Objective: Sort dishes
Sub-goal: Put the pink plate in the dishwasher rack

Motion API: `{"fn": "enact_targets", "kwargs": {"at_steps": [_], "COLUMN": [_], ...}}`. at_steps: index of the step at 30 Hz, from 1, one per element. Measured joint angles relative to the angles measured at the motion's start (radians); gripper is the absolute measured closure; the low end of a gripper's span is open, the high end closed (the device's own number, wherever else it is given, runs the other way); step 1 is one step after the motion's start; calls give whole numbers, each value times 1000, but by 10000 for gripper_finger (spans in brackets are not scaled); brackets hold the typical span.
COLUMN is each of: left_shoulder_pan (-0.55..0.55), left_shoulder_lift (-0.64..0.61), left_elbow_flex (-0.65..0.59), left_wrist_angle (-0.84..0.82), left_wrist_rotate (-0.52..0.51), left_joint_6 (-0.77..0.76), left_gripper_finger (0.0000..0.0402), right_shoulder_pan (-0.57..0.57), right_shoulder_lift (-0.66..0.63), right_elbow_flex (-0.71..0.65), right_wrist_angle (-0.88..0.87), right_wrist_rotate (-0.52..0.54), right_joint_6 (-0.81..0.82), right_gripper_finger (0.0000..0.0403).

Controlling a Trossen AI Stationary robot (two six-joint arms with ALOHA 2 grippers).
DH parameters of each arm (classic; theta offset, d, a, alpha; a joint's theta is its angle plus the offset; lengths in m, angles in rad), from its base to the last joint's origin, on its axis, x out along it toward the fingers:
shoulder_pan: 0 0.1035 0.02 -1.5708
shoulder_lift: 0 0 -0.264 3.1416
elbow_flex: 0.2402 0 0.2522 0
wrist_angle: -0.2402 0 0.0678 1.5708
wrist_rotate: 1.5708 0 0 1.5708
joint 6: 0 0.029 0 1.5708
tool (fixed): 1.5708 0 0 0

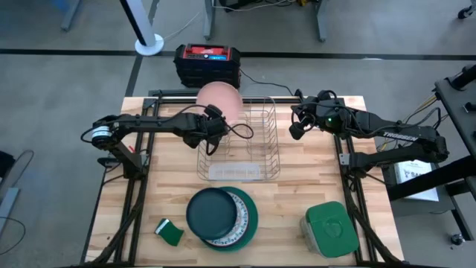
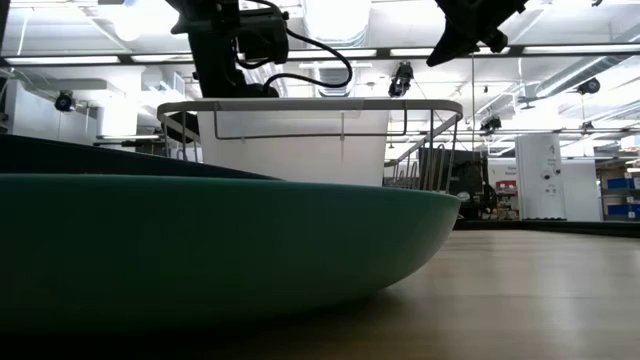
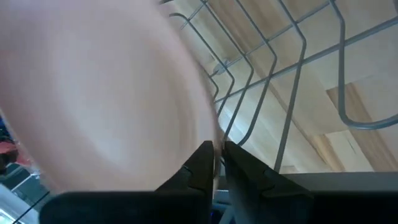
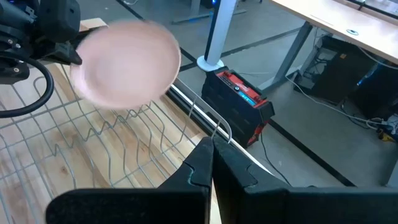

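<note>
Left pincer (image 1: 216, 121) grips the rim of the salmon-pink plate (image 1: 221, 100), holding it tilted above the wire rack (image 1: 239, 145) toward its 12 o'clock end. Right pincer (image 1: 296, 128), clenched on nothing, hovers at the rack's 3 o'clock side. Dark teal plate (image 1: 210, 211) tops the stack at the bench's (image 1: 294, 190) 6 o'clock edge.

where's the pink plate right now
The pink plate is held on edge in the left gripper, above the far left corner of the wire rack in the high view.
</note>
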Motion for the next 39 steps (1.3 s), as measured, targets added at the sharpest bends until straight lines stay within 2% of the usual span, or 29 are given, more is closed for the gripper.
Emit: {"fn": "enact_targets", "kwargs": {"at_steps": [12,17,23,27,32,36,39], "left_shoulder_pan": [-1,0,2,3,41,76,99], "left_shoulder_lift": [1,2,2,1,12,73,150], "left_elbow_flex": [0,26,175,297,435,523,606], "left_wrist_angle": [1,-3,-101,-157,-95,-66,-38], "left_wrist_rotate": [0,13,224,353,643,699,699], "left_joint_6": [-24,-91,-204,-212,-129,-65,-159], "left_gripper_finger": [354,353,353,353,353,353,353], "right_shoulder_pan": [0,0,0,0,0,0,1], "right_shoulder_lift": [0,0,0,0,0,0,0], "right_elbow_flex": [0,0,0,0,0,0,0], "right_wrist_angle": [0,0,0,0,0,-4,-34], "right_wrist_rotate": [0,0,0,0,-1,-48,-51], "right_joint_6": [0,1,2,2,2,10,66], "right_gripper_finger": [403,403,403,403,403,403,403]}}
